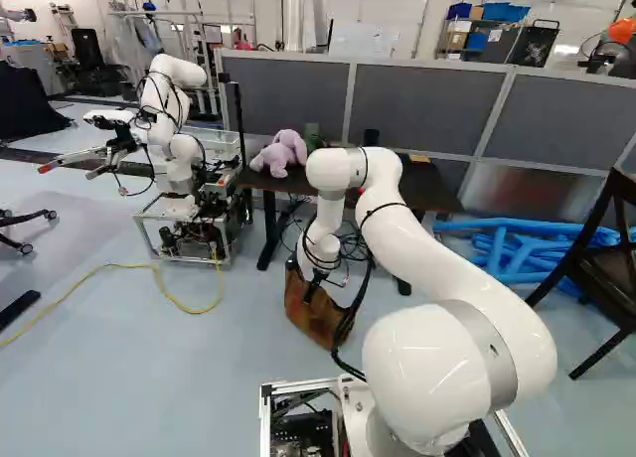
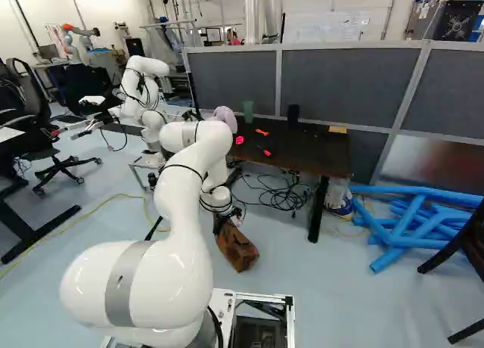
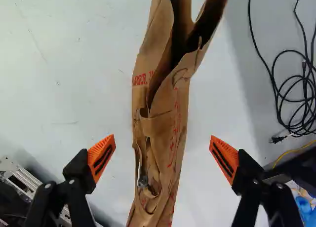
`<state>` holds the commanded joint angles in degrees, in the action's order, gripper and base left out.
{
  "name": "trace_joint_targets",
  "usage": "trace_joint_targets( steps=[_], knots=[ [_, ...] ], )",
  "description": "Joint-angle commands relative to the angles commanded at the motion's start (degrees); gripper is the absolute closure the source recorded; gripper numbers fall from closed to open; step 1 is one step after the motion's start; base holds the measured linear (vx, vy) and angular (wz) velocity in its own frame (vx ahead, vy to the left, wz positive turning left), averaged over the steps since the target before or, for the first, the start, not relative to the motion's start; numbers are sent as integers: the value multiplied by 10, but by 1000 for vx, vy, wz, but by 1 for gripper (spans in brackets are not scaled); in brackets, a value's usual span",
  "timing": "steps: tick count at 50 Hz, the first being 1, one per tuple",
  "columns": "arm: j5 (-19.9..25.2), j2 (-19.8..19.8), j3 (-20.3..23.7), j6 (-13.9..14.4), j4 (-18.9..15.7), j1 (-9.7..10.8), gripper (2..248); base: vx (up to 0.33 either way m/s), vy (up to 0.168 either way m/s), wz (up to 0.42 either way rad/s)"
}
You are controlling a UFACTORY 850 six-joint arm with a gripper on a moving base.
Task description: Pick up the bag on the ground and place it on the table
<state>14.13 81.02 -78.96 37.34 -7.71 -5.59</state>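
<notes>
A brown paper bag (image 2: 237, 251) is on the floor (image 1: 149, 368), near the middle of the right base view and just below the middle of the left one, in front of the table (image 2: 318, 153). The gripper (image 1: 311, 286) is over it. Only the wrist view shows the grip clearly: the gripper (image 3: 162, 140) is spread wide, the bag running between its orange pads (image 3: 102, 157) and touching neither. That view also shows the bag's mouth gaping ahead of the fingers.

The right base view, above its middle, shows small red and pink things (image 2: 240, 140) on the table; in the left one the arm (image 1: 422, 248) covers part of the tabletop. The left view shows a lavender plush (image 1: 281, 154) there, largely hidden in the right. The bag's contents are hard to make out.
</notes>
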Motion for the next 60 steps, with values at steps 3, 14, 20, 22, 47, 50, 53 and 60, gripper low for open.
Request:
trace_joint_targets(
  steps=[3,14,20,22,47,50,53,60],
  knots=[
    [0,7,-6,0,0,-1,3,0,0,0],
    [0,25,-23,0,0,-2,4,0,0,0],
    [0,27,-25,0,0,-2,36,0,0,0],
    [0,28,-26,0,0,-2,36,0,0,0],
    [0,28,-26,0,0,-2,222,0,0,0],
    [0,28,-26,0,0,-2,229,0,0,0],
    [0,28,-26,0,0,-2,229,0,0,0],
    [0,28,-26,0,0,-2,229,0,0,0]
  ],
)
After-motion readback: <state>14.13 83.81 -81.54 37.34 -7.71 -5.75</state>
